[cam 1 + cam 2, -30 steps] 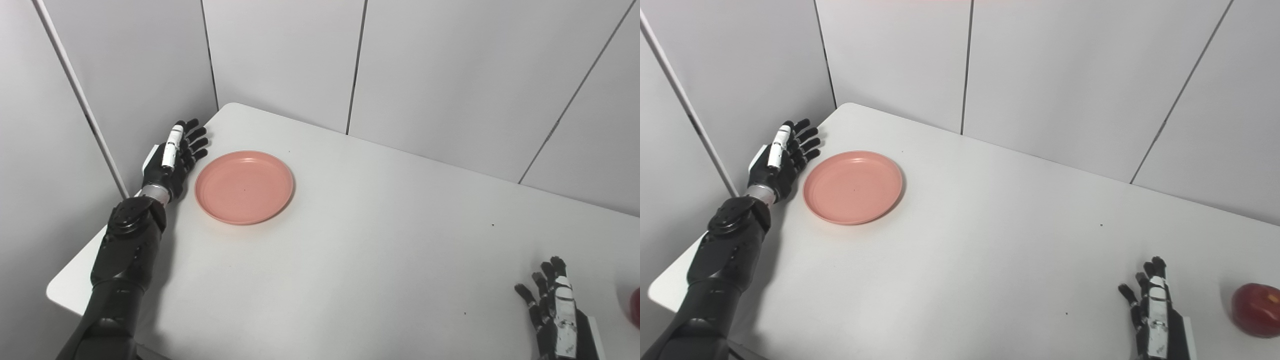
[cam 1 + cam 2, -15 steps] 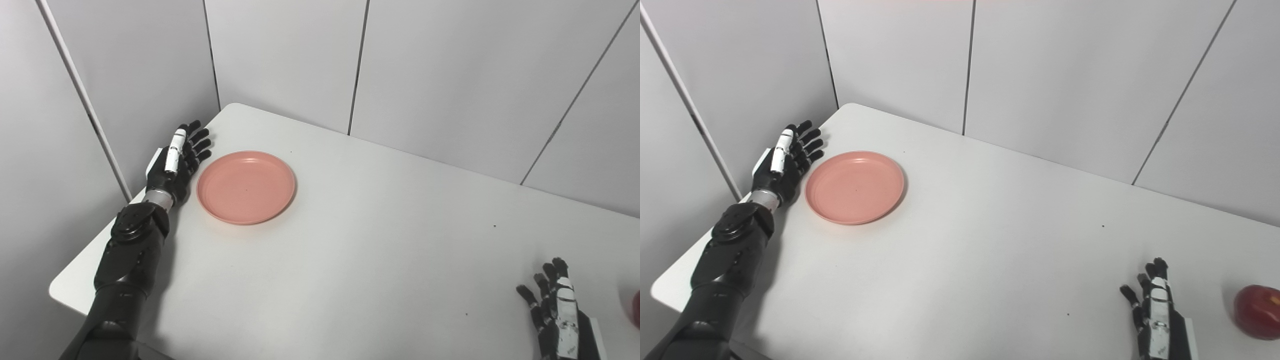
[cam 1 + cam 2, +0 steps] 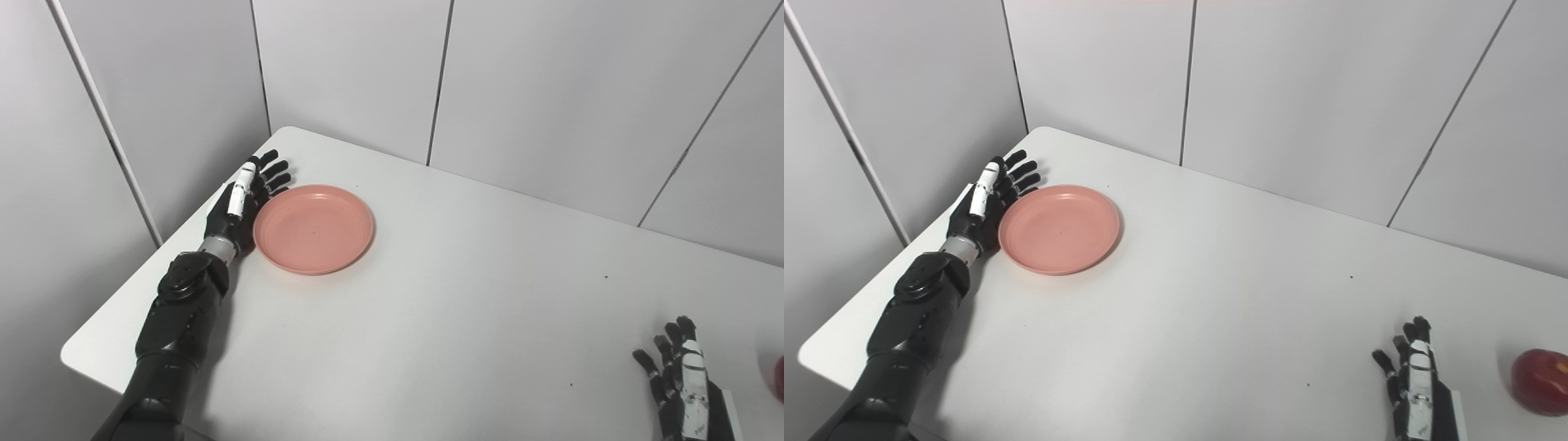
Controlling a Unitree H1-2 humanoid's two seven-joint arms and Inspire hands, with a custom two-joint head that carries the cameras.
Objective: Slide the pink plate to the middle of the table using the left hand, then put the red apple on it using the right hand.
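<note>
Plate first, since it sits far over at the table's left rear corner, well apart from the middle where it belongs. Our left hand stands on edge just beside it, fingers straight and slightly apart, holding nothing, the palm side against the plate's left rim — touching or very nearly so, we cannot tell which from either view.

We judge the step in hand to be the sideways push, barely begun. To do it well we should keep the hand low, with its edge on the table surface, so the contact lands on the rim's wall and not above it; a shallow plate like this could let the hand ride up over the lip. We should press near the middle of the rim's left side and aim toward the open table centre — a push off to one end would likely spin the plate rather than carry it. Slow and steady, and then we draw the hand clear.

Over at the right, our right hand waits near the front edge, fingers spread and empty. The apple lies just to its right, untouched, at the table's right side.
</note>
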